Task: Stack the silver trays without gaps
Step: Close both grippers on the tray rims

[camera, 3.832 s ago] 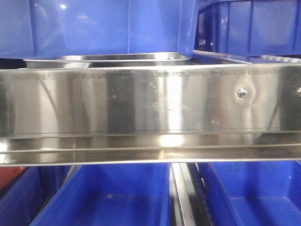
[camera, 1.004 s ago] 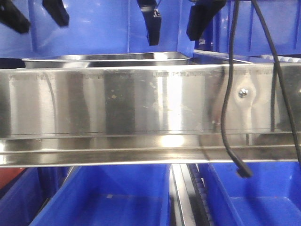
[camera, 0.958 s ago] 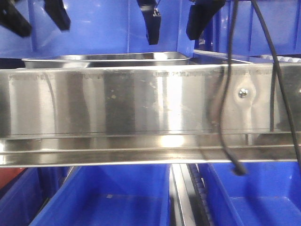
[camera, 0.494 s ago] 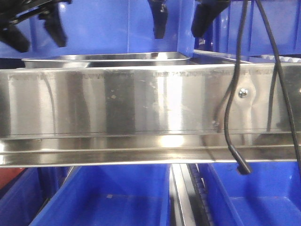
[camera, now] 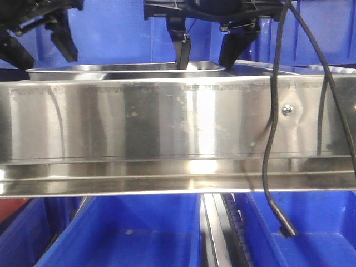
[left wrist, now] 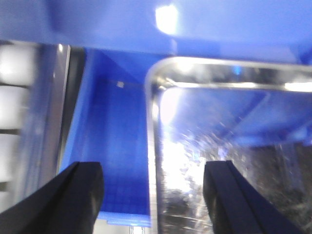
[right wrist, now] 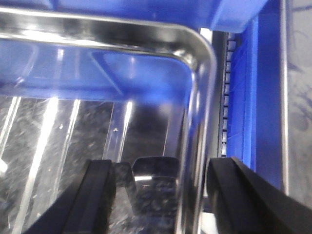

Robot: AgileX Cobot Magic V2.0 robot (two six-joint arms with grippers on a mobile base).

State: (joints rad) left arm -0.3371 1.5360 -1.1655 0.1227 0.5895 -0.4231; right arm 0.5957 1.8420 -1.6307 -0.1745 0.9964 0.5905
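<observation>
a broad steel rail (camera: 167, 122) spans the front view, with blue bins (camera: 128, 233) below and behind it. the silver tray (camera: 125, 69) sits just beyond the rail's top edge. the left gripper (left wrist: 156, 202) straddles the tray's left rim and the right gripper (right wrist: 168, 195) its right rim, both with fingers spread wide and clamping nothing, while a thin black cable (camera: 270, 139) dangles before the rail.

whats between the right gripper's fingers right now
The side rim of the silver tray runs between the open fingers of the right gripper, shown in the right wrist view.
</observation>
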